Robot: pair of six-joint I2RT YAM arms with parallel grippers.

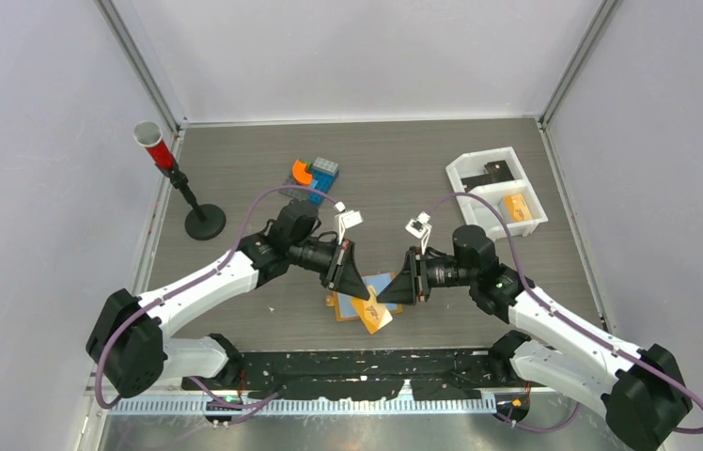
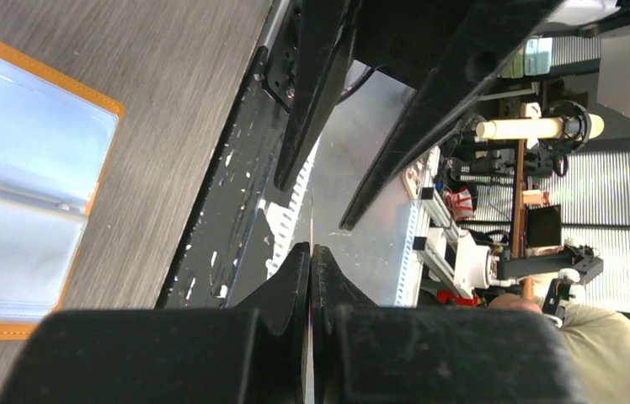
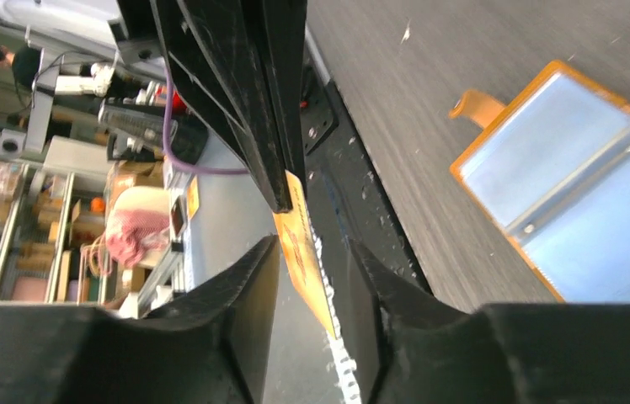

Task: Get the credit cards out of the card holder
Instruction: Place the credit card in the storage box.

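The card holder (image 1: 378,281), tan-orange with pale blue sleeves, lies open on the table under both grippers. It also shows in the left wrist view (image 2: 25,168) and the right wrist view (image 3: 573,185). My left gripper (image 1: 359,291) is shut on a thin orange card (image 1: 373,312) and holds it above the holder's near edge. The card shows edge-on in the left wrist view (image 2: 312,231). My right gripper (image 1: 390,293) is open, and its jaws stand either side of the card (image 3: 299,244) without touching it. No dark card shows at the holder.
A white two-compartment tray (image 1: 528,193) at the right back holds a dark flat thing (image 1: 496,172) and a small orange block (image 1: 517,207). Toy blocks (image 1: 315,174) and a stand with a red cup (image 1: 155,146) are at the left back. A black strip (image 1: 367,366) runs along the near edge.
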